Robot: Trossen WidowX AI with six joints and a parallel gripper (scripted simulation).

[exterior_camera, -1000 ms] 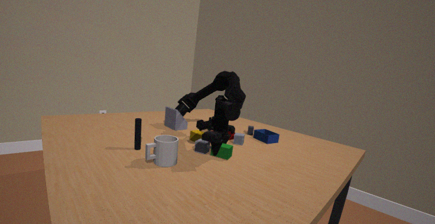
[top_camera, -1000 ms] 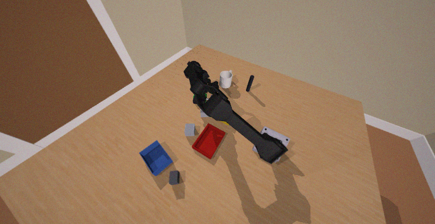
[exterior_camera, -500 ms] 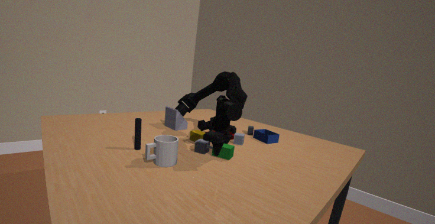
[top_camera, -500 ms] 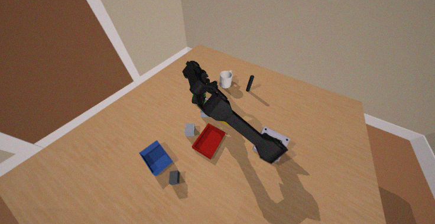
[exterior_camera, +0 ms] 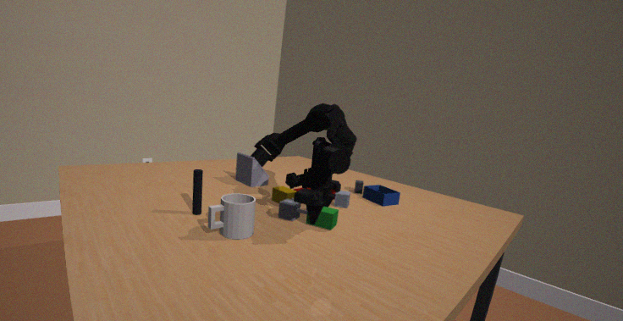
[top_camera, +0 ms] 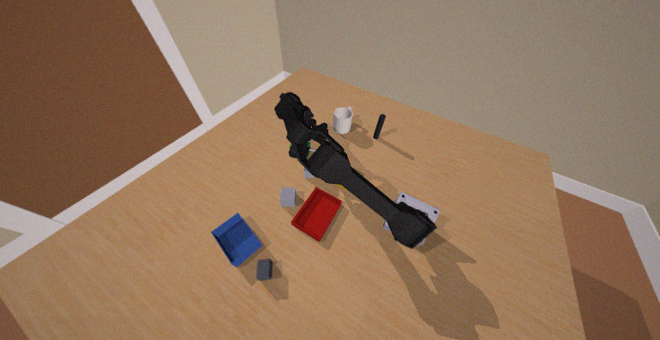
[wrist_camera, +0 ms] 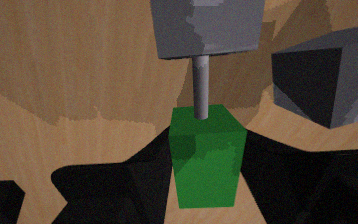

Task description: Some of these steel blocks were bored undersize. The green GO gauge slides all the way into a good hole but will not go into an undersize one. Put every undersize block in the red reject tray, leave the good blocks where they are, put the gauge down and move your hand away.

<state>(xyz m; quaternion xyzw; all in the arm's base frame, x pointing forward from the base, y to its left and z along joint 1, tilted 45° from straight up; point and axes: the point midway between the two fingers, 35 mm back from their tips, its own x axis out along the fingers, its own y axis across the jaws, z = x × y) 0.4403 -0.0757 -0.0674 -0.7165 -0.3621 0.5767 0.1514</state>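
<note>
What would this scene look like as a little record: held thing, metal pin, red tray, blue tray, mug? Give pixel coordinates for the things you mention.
held thing: green block [exterior_camera: 329,218] [wrist_camera: 209,167], in the gripper [wrist_camera: 198,127]
metal pin [wrist_camera: 201,90]: between green block and a gray block [wrist_camera: 210,30]
red tray [top_camera: 319,214]: no block inside
blue tray [top_camera: 238,239] [exterior_camera: 381,196]: beside a small dark block [top_camera: 264,269] [exterior_camera: 359,186]
mug [top_camera: 342,120] [exterior_camera: 238,218]: white, upright

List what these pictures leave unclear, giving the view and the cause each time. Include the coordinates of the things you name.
- Depth of the green gauge's [exterior_camera: 329,218] [wrist_camera: 207,170] pin in the block: the wrist view shows the pin reaching the block, whose near face hides its end.
- Yellow block [exterior_camera: 283,194]: mostly hidden under the arm in the top view.
- Grey object, wrist view's top left corner: cut off by the edge.
</note>
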